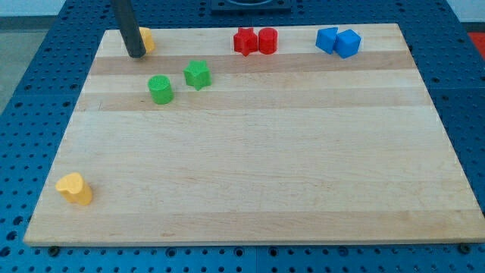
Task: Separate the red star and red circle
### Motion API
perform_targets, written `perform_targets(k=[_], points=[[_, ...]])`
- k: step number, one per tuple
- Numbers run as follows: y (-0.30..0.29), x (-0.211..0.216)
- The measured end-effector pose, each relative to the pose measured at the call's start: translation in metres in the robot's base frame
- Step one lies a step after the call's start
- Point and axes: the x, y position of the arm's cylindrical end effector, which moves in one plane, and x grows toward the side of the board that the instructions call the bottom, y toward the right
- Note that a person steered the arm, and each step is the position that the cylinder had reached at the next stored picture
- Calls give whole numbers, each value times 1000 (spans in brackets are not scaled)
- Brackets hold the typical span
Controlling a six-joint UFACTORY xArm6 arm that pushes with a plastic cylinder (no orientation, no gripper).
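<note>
Red star (244, 41) touches red circle (267, 40) (well right of my tip (137, 54)).

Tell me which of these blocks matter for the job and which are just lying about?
In the job: red star, red circle, touching; my tip, far to their left.

Lying about: two blue blocks, green circle, green star, two yellow blocks.
</note>
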Motion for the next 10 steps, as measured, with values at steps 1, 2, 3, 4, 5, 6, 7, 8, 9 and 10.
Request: perform_targets(k=[1, 2, 3, 4, 5, 6, 7, 8, 9, 10], points=[[7, 5], [36, 9], [80, 9], [113, -5], [120, -38], [150, -49], [185, -50], [211, -46], [231, -25], [248, 3]])
